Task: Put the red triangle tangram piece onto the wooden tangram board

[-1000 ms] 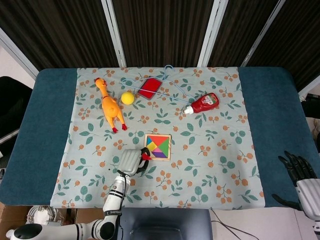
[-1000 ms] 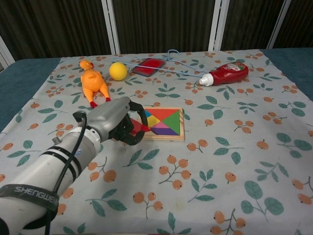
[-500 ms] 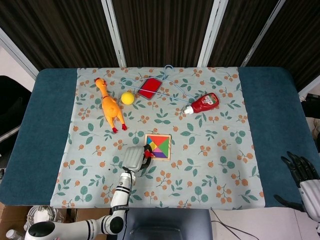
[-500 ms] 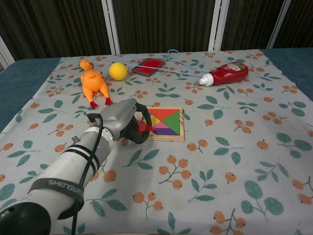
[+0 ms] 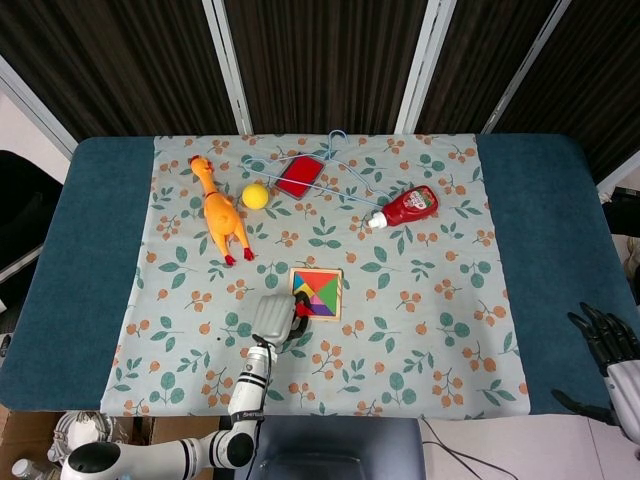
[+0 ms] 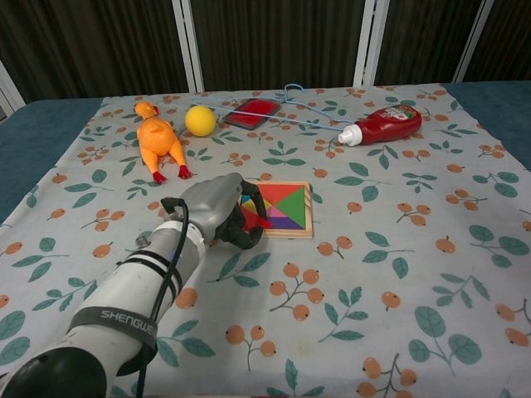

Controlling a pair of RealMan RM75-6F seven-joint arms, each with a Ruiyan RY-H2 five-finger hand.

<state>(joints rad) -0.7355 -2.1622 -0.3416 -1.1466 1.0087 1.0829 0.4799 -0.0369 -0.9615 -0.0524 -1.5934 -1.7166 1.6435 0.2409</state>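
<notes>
My left hand (image 6: 217,209) (image 5: 273,316) holds the red triangle tangram piece (image 6: 252,218) (image 5: 299,300) pinched in its fingers, at the near left corner of the wooden tangram board (image 6: 295,230) (image 5: 335,296). The piece overlaps the board's left edge; whether it rests on the board I cannot tell. The board lies flat near the cloth's middle with several coloured pieces in it. My right hand (image 5: 610,345) hangs off the table's right front corner, holding nothing, fingers spread; the chest view does not show it.
At the back lie an orange rubber chicken (image 6: 158,143), a yellow ball (image 6: 200,121), a red flat case (image 6: 252,113) under a blue wire hanger (image 6: 307,112), and a ketchup bottle (image 6: 385,125) on its side. The floral cloth (image 6: 398,274) covers the table.
My left hand has carried the red triangle rightward, from the cloth left of the board to the board's near left corner. The right hand has barely moved at the frame edge.
</notes>
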